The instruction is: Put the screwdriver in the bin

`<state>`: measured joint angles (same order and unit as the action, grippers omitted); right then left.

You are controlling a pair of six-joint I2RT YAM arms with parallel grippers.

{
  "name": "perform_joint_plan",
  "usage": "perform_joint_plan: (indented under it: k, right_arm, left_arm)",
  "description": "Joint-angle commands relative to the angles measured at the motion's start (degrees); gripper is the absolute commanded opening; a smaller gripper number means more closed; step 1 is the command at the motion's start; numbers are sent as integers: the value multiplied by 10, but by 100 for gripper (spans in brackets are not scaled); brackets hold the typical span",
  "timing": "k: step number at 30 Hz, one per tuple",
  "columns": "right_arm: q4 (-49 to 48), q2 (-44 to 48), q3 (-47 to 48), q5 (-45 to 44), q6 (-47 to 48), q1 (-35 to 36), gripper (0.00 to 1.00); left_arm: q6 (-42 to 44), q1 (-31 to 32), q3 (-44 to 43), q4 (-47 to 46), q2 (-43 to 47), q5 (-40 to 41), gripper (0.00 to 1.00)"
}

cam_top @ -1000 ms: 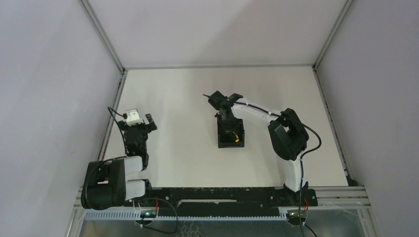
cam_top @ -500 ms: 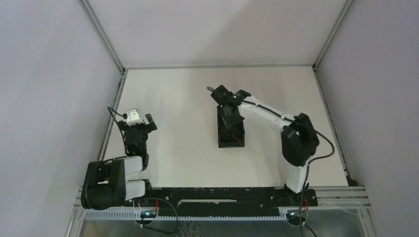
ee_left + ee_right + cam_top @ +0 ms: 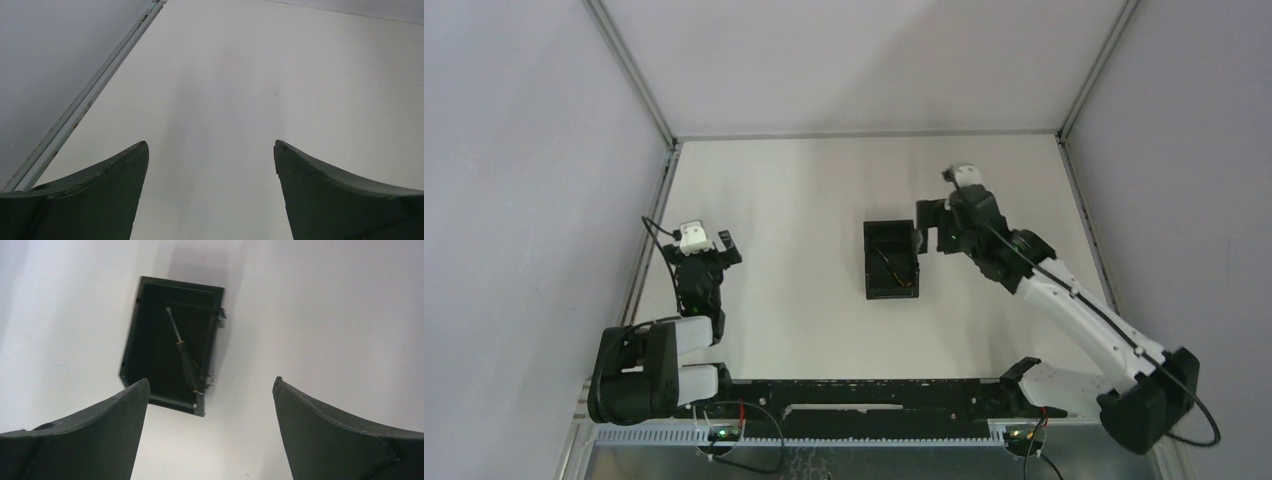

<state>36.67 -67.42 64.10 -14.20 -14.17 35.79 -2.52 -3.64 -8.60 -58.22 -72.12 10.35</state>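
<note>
Since the slim dark-handled screwdriver (image 3: 184, 352) lies diagonally inside the black plastic bin (image 3: 131, 340), right claw (image 3: 210, 381), released and empty, hangs just beside; left claw (image 3: 211, 145) released, well apart.

Small black rectangular open-top bin (image 3: 145, 340) sits on white desk, near centre. Slim screwdriver (image 3: 184, 352), dark handle with yellow accents, lies diagonally inside, handle toward near-right corner.

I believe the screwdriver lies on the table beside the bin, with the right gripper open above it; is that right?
Not quite: the screwdriver lies inside the bin, not beside it, as the right wrist view shows. The right gripper is open above it.
</note>
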Motion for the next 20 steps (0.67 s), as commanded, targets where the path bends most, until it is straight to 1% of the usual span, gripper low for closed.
perform_joint_plan:
  k: [1,2,5,8,10,11,14,17,20]
  right_arm:
    - [-117,91,-123,48,-53,-71,100]
    - [-137,118,-147,50,-58,-81,100]
    - [-188,195,-264,40,-79,-117,100]
    - [-214,256,-340,28,-95,-141,100]
    - [-221,277,-379,18,-103,-151,100]
    - [-224,287,-392,13,-119,-157,100]
    - [-255,313,-428,42,-120,-169,100]
    - [-256,319,-442,30,-130,-170,100]
    - [-269,326,-457,37,-128,-171,100]
  left_arm:
    - [11,3,-24,-23,0,3,100]
    - [10,3,-24,-23,1,3,100]
    - [10,3,-24,-23,1,2,100]
    - [10,3,-24,-23,0,2,100]
    - [10,3,-24,-23,1,3,100]
    - [10,3,-24,-23,0,3,100]
    - [10,3,-25,-23,0,2,100]
    - [10,3,-24,-23,0,2,100]
    - [10,3,-25,-23,0,3,100]
